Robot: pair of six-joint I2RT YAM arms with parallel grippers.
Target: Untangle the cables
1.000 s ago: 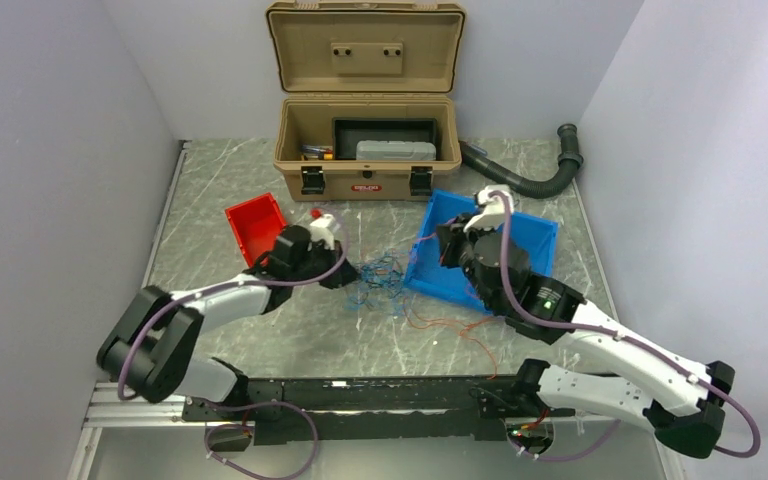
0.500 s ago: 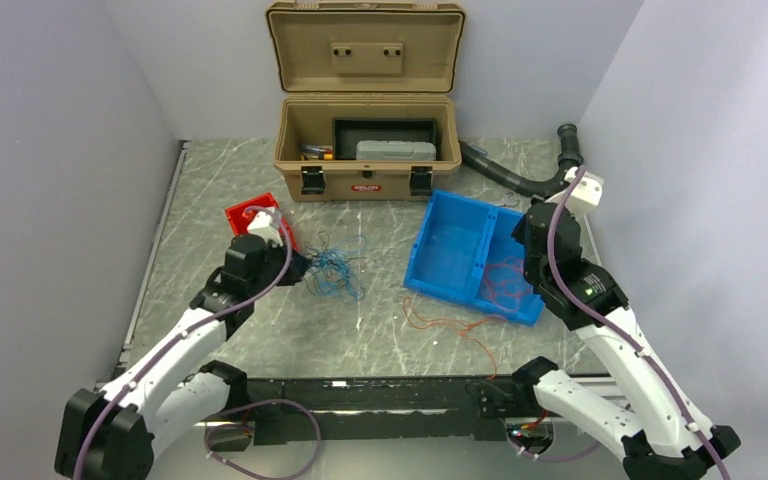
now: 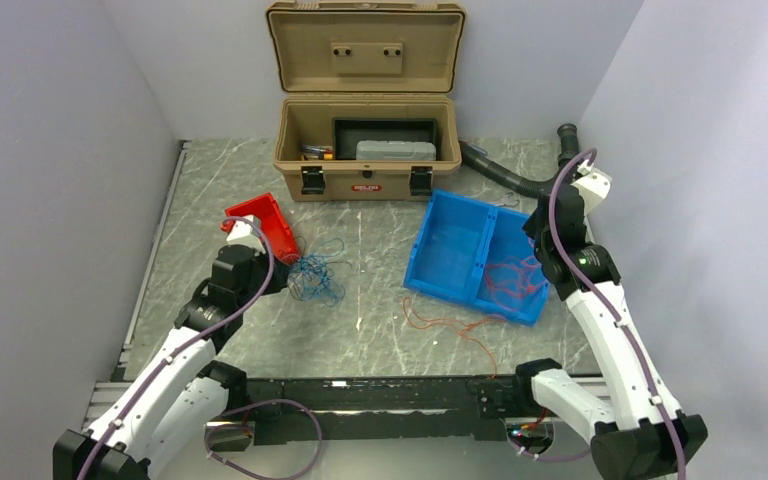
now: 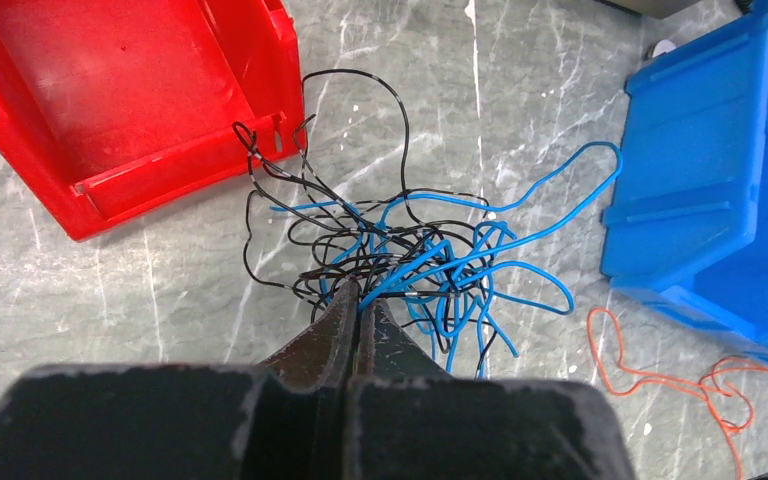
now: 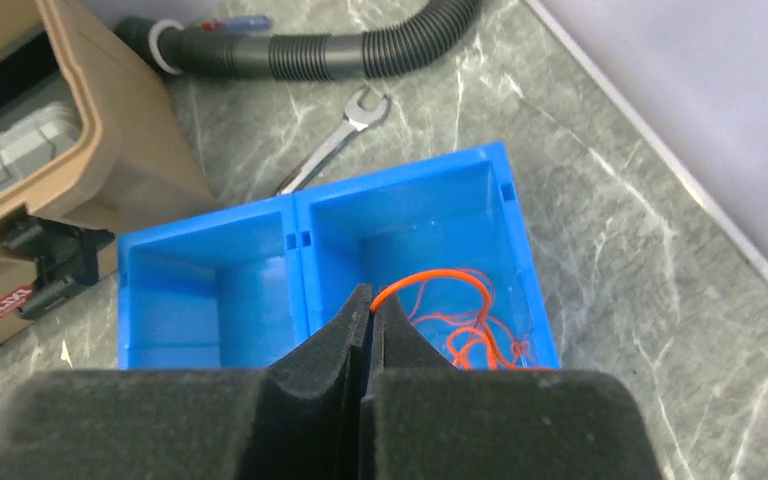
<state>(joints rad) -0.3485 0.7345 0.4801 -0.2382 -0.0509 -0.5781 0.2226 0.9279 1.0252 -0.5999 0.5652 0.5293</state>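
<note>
The cables lie in separate bunches. A blue and black tangle (image 3: 312,275) (image 4: 410,250) sits beside the red bin (image 3: 265,225) (image 4: 130,90), and my left gripper (image 3: 285,278) (image 4: 360,295) is shut on strands at its near edge. Orange cables (image 3: 510,280) (image 5: 465,320) are heaped in the right compartment of the blue bin (image 3: 455,265) (image 5: 210,290). My right gripper (image 3: 543,252) (image 5: 370,298) hangs over that compartment, shut on one orange strand that loops down into the heap. Another orange strand (image 3: 450,325) (image 4: 700,380) lies loose on the table in front of the blue bin.
An open tan toolbox (image 3: 365,150) stands at the back centre. A black corrugated hose (image 3: 515,180) (image 5: 340,50) curves behind the blue bin, with a wrench (image 5: 335,150) beside it. Grey walls close in on the left and right.
My left gripper pulled back left toward the red bin, dragging the blue and black tangle. My right gripper swung right over the blue bin's right compartment, taking orange cables out of the tangle.
</note>
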